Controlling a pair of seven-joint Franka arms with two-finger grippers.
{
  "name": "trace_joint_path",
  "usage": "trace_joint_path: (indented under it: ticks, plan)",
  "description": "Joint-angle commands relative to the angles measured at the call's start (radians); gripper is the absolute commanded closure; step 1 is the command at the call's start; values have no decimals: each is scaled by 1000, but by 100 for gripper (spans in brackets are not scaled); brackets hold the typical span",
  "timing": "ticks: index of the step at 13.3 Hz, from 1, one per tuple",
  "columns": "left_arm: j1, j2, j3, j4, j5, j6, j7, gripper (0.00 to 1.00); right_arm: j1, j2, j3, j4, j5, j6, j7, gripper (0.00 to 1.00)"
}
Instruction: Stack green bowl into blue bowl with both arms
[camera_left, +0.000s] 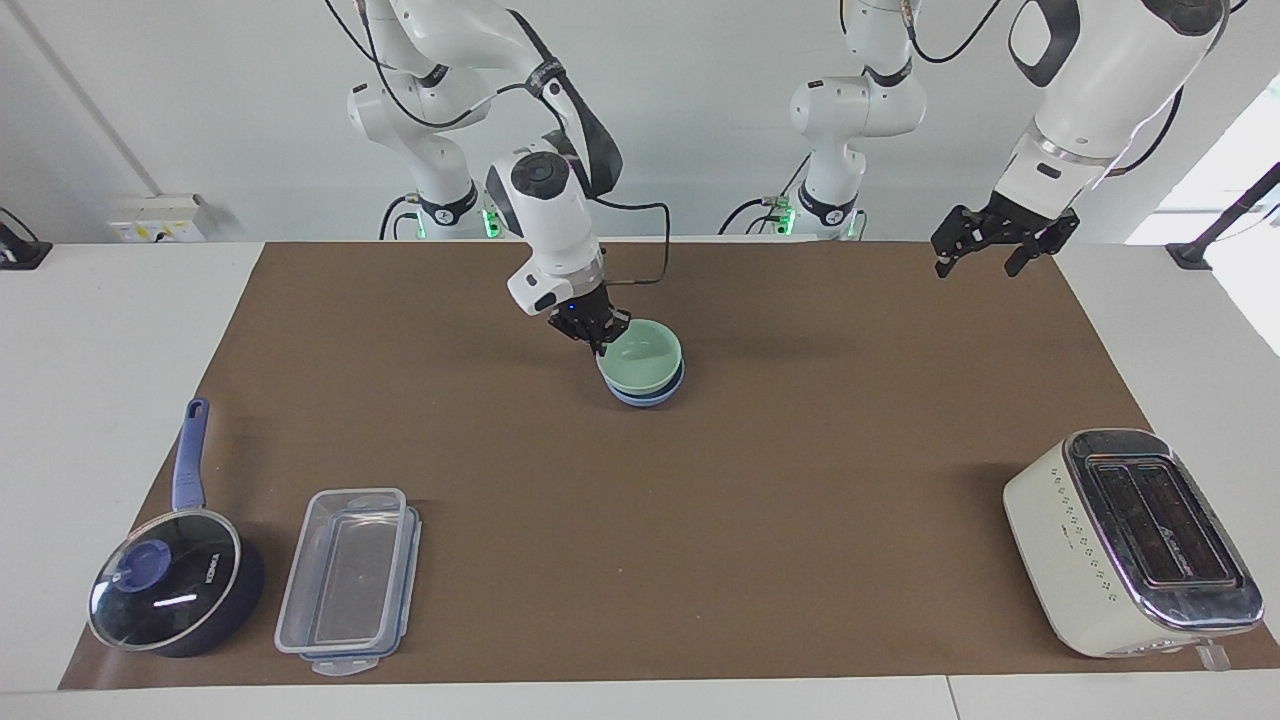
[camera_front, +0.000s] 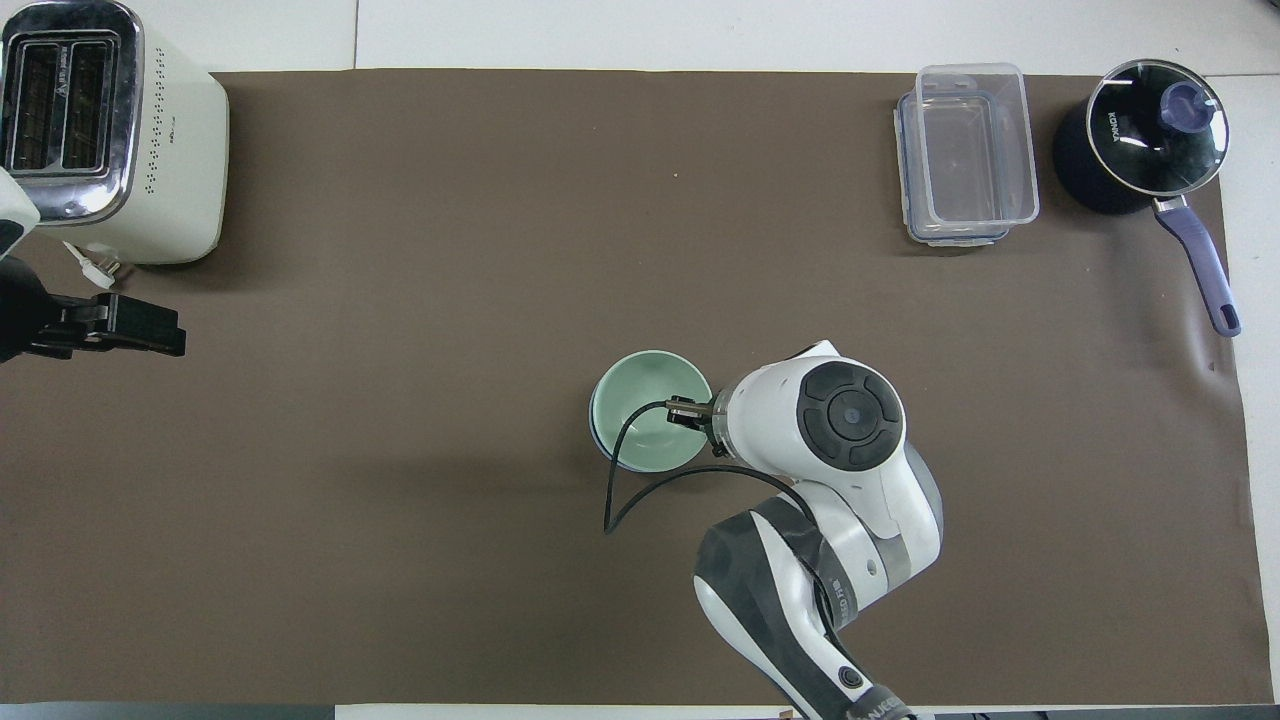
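Note:
The pale green bowl sits nested inside the light blue bowl in the middle of the brown mat, and only a thin band of blue shows beneath it. My right gripper is shut on the green bowl's rim, on the side toward the right arm's end. In the overhead view the right wrist covers that grip, the green bowl is seen from above, and a sliver of the blue bowl shows at its edge. My left gripper hangs open and empty in the air over the mat's edge at the left arm's end.
A cream toaster stands farthest from the robots at the left arm's end. A clear lidded container and a dark blue saucepan with a glass lid sit at the right arm's end. A black cable loops beside the bowls.

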Motion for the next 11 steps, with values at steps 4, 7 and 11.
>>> trace_joint_path:
  ticks: [4,7,11]
  plan:
    - [-6,37,2,49,-5,-4,-8,0,28,18,-3,-15,23,62,-39,100]
    - [-4,34,2,49,-5,-4,-3,0,28,18,-3,-11,23,51,-41,84]
    - [1,25,2,40,-6,-7,-3,0,17,-18,-7,8,20,-2,-41,0]
